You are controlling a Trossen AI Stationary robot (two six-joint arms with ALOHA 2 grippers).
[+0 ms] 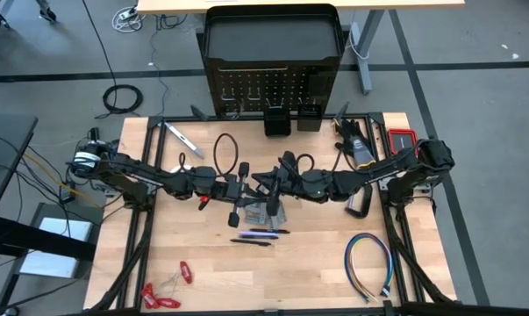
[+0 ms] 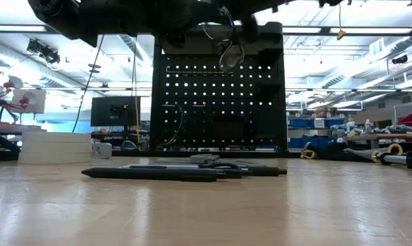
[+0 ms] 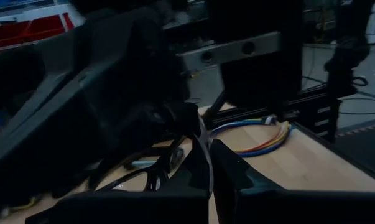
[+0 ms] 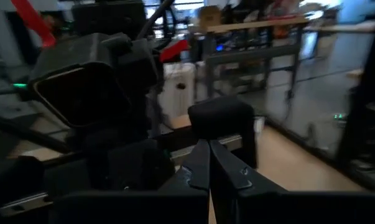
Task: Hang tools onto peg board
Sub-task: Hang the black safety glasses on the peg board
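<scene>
Both arms meet above the table's middle, fingers pointing level at each other. My left gripper is shut with clear safety glasses at its fingers. The glasses hang under the arms, in front of the peg board, which stands upright at the far edge. My right gripper is shut, and nothing shows between its fingers. Below the grippers, dark pens and grey metal pieces lie flat on the wood. My left gripper has part of the clear safety glasses between its two shut fingers. It comes at them level, from the table's left. The glasses hang below the fingers, clear of the table. Whether my right gripper touches the glasses cannot be told.
A silver bar-shaped tool and a black cable lie at the far left. Red-handled tools lie at the near left. A multicoloured wire loop lies near right, a red case far right. Two black bins stand before the board.
</scene>
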